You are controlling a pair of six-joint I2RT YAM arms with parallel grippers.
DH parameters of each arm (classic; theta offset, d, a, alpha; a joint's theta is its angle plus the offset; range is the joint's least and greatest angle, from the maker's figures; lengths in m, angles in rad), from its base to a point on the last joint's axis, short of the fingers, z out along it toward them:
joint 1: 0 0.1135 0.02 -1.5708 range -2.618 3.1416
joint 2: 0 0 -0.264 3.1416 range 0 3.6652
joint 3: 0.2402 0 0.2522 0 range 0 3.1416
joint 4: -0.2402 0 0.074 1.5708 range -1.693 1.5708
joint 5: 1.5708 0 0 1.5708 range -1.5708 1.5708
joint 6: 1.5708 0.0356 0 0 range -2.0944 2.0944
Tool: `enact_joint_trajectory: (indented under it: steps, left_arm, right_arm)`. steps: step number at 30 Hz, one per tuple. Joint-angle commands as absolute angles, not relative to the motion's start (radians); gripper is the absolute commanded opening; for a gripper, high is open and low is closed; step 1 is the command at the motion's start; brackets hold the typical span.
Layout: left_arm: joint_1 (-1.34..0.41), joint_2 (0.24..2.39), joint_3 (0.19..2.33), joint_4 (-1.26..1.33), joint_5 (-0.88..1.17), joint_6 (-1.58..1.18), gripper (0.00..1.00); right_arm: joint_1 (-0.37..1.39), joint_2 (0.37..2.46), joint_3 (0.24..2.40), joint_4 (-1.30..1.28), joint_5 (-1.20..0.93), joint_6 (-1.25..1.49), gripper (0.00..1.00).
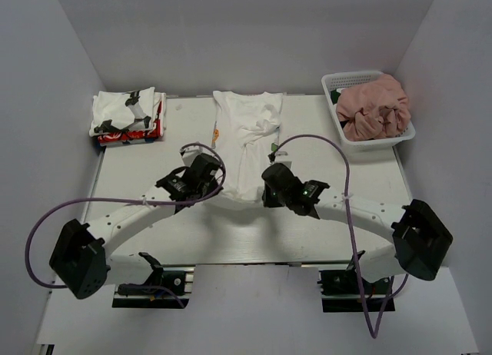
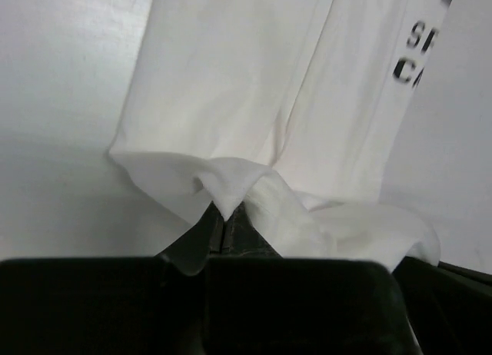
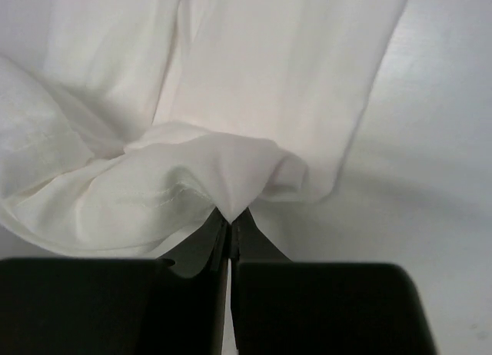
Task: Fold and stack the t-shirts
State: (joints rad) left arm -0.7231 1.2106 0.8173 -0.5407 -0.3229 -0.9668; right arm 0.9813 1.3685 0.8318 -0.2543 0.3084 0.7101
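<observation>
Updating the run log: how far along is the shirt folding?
Done: folded stack at the far left. In hand: left end effector and right end effector each pinch the near edge of the white t-shirt. Left: pink t-shirt bunched in the basket.

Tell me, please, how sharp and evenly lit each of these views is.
Top external: sharp, evenly lit, shadows soft; the white shirt barely stands out from the table. Left wrist: left claw dark and blurred, print soft. Right wrist: right claw likewise dark, cloth folds bright yet readable.
</observation>
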Motion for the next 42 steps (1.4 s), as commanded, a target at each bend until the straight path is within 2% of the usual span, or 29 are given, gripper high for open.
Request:
enact_joint_trajectory:
  steps: [1, 8, 16, 26, 27, 28, 29, 30, 31, 32, 33, 34, 42]
  left_arm:
    - [-0.687, 1.270, 0.908, -0.473, -0.454, -0.913, 0.00]
    - [-0.603, 1.457, 1.116, -0.364, -0.489, -0.784, 0.00]
    - [-0.506, 1.678, 1.225, -0.183, -0.362, -0.647, 0.00]
    - [-0.400, 1.978, 1.396, -0.060, -0.226, -0.566, 0.00]
    - [-0.400, 1.994, 1.445, -0.080, -0.225, -0.545, 0.00]
    - [-0.400, 2.005, 1.468, -0.101, -0.236, -0.545, 0.34]
    - [-0.390, 2.005, 1.485, -0.110, -0.236, -0.526, 0.49]
    - [-0.390, 2.014, 1.508, -0.120, -0.206, -0.512, 0.57]
    - [-0.390, 2.000, 1.508, -0.138, -0.193, -0.502, 0.70]
    - [-0.390, 1.984, 1.508, -0.138, -0.181, -0.488, 0.78]
    - [-0.390, 1.964, 1.478, -0.138, -0.170, -0.488, 0.95]
    - [-0.390, 1.910, 1.456, -0.138, -0.170, -0.488, 1.00]
    - [-0.390, 1.600, 1.100, -0.170, -0.129, -0.560, 1.00]
  right_arm:
    - [0.919, 1.426, 0.926, -0.210, 0.425, 0.615, 0.00]
    - [0.770, 1.540, 1.063, -0.150, 0.371, 0.528, 0.00]
    - [0.664, 1.675, 1.158, -0.045, 0.273, 0.465, 0.00]
    - [0.546, 1.959, 1.371, -0.020, 0.181, 0.423, 0.00]
    - [0.542, 1.970, 1.405, -0.021, 0.181, 0.422, 0.17]
    - [0.535, 1.992, 1.417, -0.028, 0.178, 0.425, 0.25]
    - [0.531, 1.993, 1.427, -0.038, 0.175, 0.419, 0.37]
    - [0.534, 1.987, 1.431, -0.041, 0.175, 0.405, 0.59]
    - [0.535, 1.965, 1.431, -0.044, 0.158, 0.402, 0.74]
    - [0.540, 1.944, 1.428, -0.041, 0.155, 0.376, 0.85]
    - [0.541, 1.928, 1.410, -0.035, 0.144, 0.368, 0.90]
    - [0.546, 1.902, 1.382, -0.032, 0.126, 0.368, 0.90]
    - [0.578, 1.741, 1.148, 0.036, 0.028, 0.391, 0.90]
